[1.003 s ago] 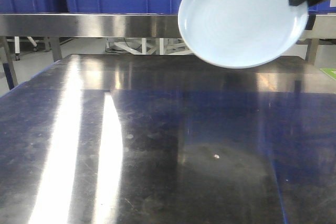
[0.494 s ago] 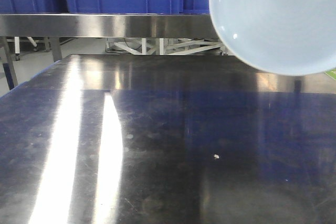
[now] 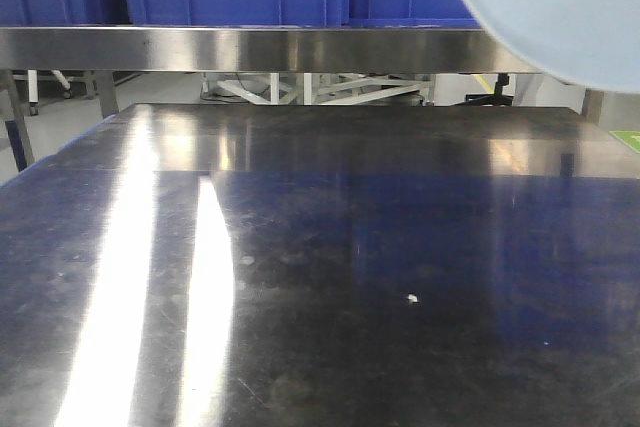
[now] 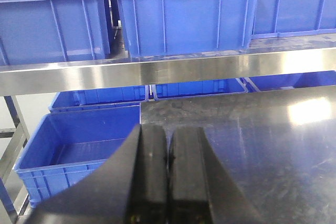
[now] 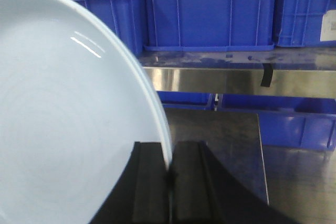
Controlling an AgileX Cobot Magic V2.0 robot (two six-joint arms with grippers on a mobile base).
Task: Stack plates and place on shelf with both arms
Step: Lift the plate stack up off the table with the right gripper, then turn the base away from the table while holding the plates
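One glossy, pale blue-white plate [image 5: 68, 119]

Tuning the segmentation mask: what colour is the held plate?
Pale blue-white, glossy plate; clearest in right wrist view.

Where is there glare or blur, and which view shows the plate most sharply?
Front-facing view: two white glare streaks cross the left of the tabletop; the plate, cropped top right, has a soft edge. Right wrist view: the plate is sharp, with a small highlight, pinched in the right claw. Left wrist view: the shut left claw is dark; glare patch at right.
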